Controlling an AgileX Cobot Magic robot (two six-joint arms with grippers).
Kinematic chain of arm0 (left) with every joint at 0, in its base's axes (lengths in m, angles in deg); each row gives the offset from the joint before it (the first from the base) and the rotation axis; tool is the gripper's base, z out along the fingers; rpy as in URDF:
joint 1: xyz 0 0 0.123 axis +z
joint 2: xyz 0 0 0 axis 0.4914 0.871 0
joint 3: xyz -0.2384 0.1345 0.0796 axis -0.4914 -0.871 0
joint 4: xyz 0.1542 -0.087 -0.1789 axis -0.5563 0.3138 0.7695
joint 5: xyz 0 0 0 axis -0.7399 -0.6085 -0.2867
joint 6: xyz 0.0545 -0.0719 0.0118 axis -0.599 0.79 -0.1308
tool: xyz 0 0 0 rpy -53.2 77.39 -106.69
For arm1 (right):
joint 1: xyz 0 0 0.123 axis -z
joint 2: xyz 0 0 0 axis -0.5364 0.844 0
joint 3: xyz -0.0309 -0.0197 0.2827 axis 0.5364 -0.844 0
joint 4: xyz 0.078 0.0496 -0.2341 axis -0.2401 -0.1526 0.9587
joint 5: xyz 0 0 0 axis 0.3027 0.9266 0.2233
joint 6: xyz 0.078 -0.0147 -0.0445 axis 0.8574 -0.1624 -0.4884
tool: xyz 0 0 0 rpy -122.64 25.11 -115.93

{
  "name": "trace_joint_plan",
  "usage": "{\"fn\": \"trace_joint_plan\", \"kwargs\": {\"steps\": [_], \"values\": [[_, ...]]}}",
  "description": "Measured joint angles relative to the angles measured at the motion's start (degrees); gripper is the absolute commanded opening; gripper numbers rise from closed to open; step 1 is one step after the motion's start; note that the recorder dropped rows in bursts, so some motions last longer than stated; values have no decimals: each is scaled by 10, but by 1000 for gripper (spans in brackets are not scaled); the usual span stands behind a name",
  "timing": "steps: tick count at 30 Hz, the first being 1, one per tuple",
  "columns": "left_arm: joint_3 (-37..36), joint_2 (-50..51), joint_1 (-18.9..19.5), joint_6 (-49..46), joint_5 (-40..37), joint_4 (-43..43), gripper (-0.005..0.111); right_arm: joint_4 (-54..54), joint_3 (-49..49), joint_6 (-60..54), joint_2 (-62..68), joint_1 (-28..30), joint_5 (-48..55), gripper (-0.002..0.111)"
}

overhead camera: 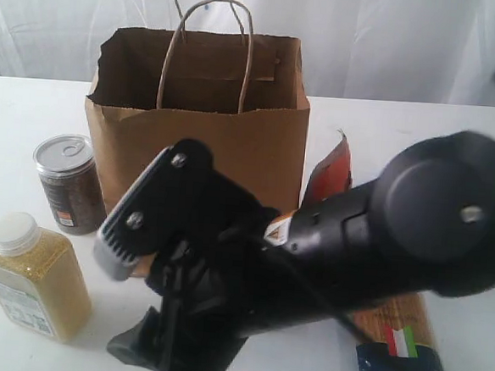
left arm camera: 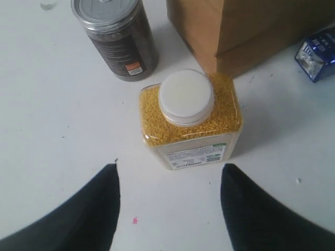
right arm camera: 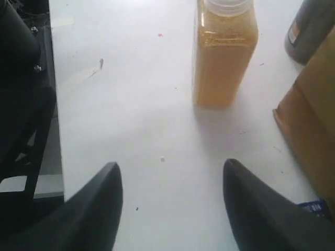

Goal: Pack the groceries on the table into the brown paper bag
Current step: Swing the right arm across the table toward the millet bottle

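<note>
The brown paper bag stands open at the back of the white table. Left of it stands a tin can with a pull-tab lid. The yellow white-capped bottle stands in front of the can. My left gripper hangs open above the bottle, nothing between its fingers. My right gripper is open and empty, well above the table, pointing at the bottle. A blue-white carton lies by the bag. The spaghetti packet and brown-orange pouch lie behind my right arm.
My right arm fills the front of the exterior view and hides much of the table there. The table's near edge and a black stand run along one side of the right wrist view. White curtains hang behind the table.
</note>
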Motion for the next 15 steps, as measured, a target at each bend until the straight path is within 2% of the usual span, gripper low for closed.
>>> {"fn": "trace_joint_plan", "kwargs": {"steps": [5,9,15], "values": [[0,-16,0,4,0,10,61,0,1,0,73,-36,-73,56],[0,-35,0,4,0,12,61,0,29,6,118,-40,-85,67],[0,-47,0,5,0,12,61,-1,87,8,161,-40,-88,68]]}}
